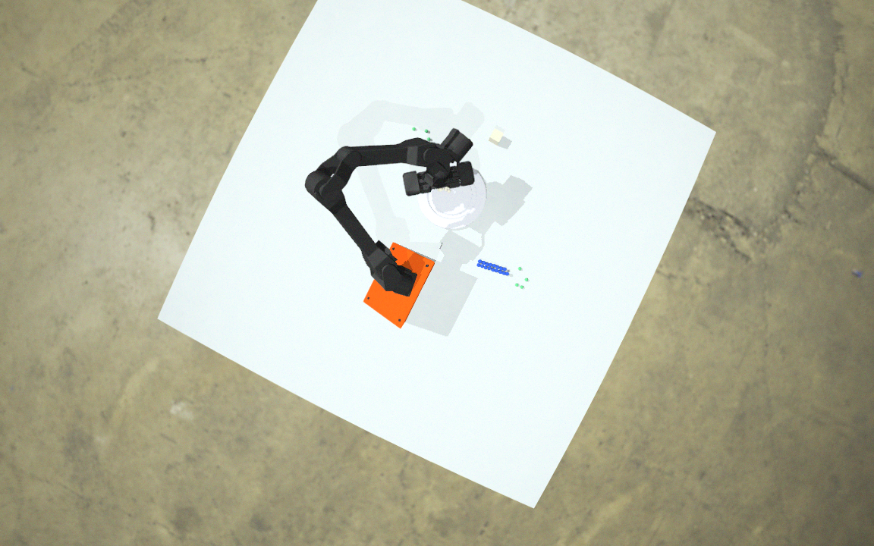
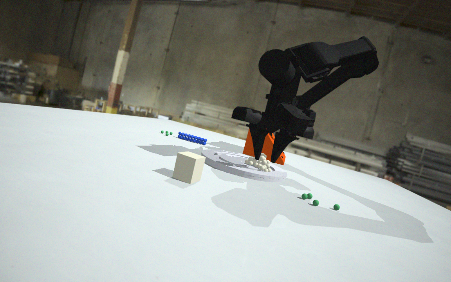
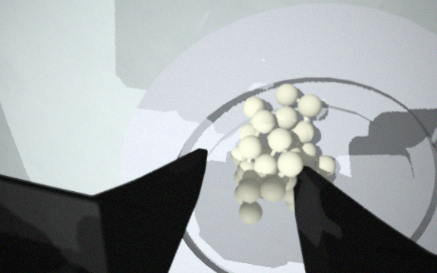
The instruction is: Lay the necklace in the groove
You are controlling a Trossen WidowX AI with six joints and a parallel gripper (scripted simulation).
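Note:
The pearl bead necklace [image 1: 444, 189] [image 2: 262, 164] [image 3: 279, 140] lies bunched in a heap of cream beads on the pale lavender round bead board [image 1: 470, 211] [image 2: 248, 174] [image 3: 317, 45]. In the wrist view the heap lies inside the board's dark ring line, its upper beads close to that line. My gripper [image 2: 266, 160] [image 3: 251, 166] is partly open and points down low over the heap. The right finger's tip overlaps beads at the heap's right side in the wrist view; a gap shows between the left finger and the heap. Whether a finger touches a bead is unclear. The arm partly hides the board from above.
A cream block [image 1: 495, 135] [image 2: 188, 167] stands beside the board. Rows of blue beads [image 1: 492, 267] [image 2: 192, 137] lie on the table, with small green beads [image 1: 526, 279] [image 2: 166, 134] near them. More green beads [image 1: 414, 129] [image 2: 315, 202] lie on the board's other side. My arm's base is orange.

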